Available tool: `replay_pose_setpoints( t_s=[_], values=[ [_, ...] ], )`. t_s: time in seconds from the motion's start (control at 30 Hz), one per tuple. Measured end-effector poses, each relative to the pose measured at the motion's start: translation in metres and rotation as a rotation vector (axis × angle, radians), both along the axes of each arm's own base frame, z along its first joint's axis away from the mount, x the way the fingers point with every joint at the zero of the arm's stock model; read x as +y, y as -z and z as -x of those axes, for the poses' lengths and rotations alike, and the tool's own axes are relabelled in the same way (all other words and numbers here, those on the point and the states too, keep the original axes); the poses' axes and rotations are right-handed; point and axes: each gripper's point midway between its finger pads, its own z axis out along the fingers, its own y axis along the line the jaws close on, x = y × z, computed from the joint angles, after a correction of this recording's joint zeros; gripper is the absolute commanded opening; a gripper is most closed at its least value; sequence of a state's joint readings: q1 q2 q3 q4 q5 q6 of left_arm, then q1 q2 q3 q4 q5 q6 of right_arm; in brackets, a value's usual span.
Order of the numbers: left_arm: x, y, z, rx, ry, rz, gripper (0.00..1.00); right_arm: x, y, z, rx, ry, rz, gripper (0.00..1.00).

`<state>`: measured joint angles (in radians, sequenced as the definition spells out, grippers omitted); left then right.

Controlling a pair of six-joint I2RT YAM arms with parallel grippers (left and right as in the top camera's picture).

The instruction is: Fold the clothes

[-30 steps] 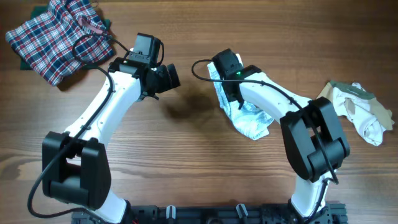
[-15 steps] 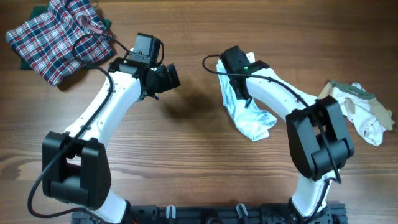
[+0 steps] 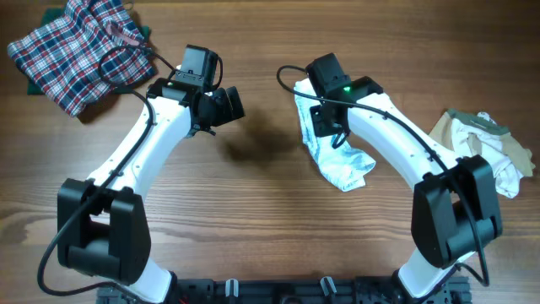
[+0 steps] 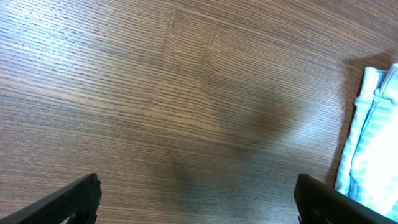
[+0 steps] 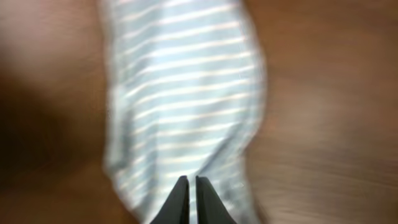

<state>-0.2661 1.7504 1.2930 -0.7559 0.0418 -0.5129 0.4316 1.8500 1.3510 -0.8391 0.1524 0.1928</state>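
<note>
Right gripper (image 5: pixel 191 182) shut above striped garment (image 5: pixel 186 93), plaid garment (image 3: pixel 72 51) well apart.

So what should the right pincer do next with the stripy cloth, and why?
Probably open, go down and pinch it, then pull slowly away, to draw the striped cloth out straight. The right pincer is shut above the cloth's far end, holding nothing, and the near end lies bunched on the table.

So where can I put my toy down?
There is bare wood between the left arm and right arm near the front, and in the far-right corner behind the beige-white pile. Crowded around the plaid garment far left, and the striped garment.
</note>
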Motion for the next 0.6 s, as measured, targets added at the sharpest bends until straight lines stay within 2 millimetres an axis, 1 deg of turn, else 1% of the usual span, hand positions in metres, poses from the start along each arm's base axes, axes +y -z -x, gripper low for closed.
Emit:
replay_pose_setpoints(
  t_s=[0.07, 0.13, 0.27, 0.33, 0.37, 0.4, 0.43, 0.47, 0.5, 0.53, 0.6],
  values=[
    [0.000, 0.000, 0.000, 0.000, 0.000, 0.000, 1.00, 0.007, 0.002, 0.009, 0.044, -0.023, -0.042, 0.04],
    [0.000, 0.000, 0.001, 0.004, 0.000, -0.001, 1.00, 0.010, 0.004, 0.015, 0.073, -0.034, -0.060, 0.04],
    [0.000, 0.000, 0.001, 0.004, 0.000, -0.001, 1.00, -0.002, 0.012, 0.038, 0.162, -0.016, -0.014, 0.04],
    [0.000, 0.000, 0.000, 0.002, 0.001, 0.001, 0.96, -0.007, 0.013, 0.044, 0.184, 0.003, 0.003, 0.04],
    [-0.003, -0.001, -0.001, -0.004, 0.006, 0.016, 0.96, -0.008, 0.014, 0.047, 0.195, 0.010, 0.006, 0.04],
    [-0.009, -0.003, -0.004, -0.016, 0.024, 0.042, 0.96, -0.008, 0.014, 0.049, 0.206, 0.013, 0.004, 0.04],
    [-0.019, -0.007, -0.008, -0.039, 0.065, 0.090, 0.95, -0.008, 0.014, 0.053, 0.222, 0.015, 0.005, 0.04],
    [-0.031, -0.011, -0.011, -0.062, 0.107, 0.132, 0.92, -0.009, 0.014, 0.057, 0.237, 0.019, 0.007, 0.04],
    [-0.047, -0.016, -0.013, -0.086, 0.163, 0.179, 0.89, -0.010, 0.014, 0.060, 0.250, 0.023, 0.009, 0.04],
    [-0.058, -0.020, -0.012, -0.101, 0.199, 0.204, 0.84, -0.011, 0.015, 0.062, 0.259, 0.032, 0.008, 0.04],
    [-0.089, -0.028, -0.010, -0.149, 0.299, 0.244, 0.77, -0.012, 0.015, 0.063, 0.264, 0.070, 0.002, 0.04]
  ],
)
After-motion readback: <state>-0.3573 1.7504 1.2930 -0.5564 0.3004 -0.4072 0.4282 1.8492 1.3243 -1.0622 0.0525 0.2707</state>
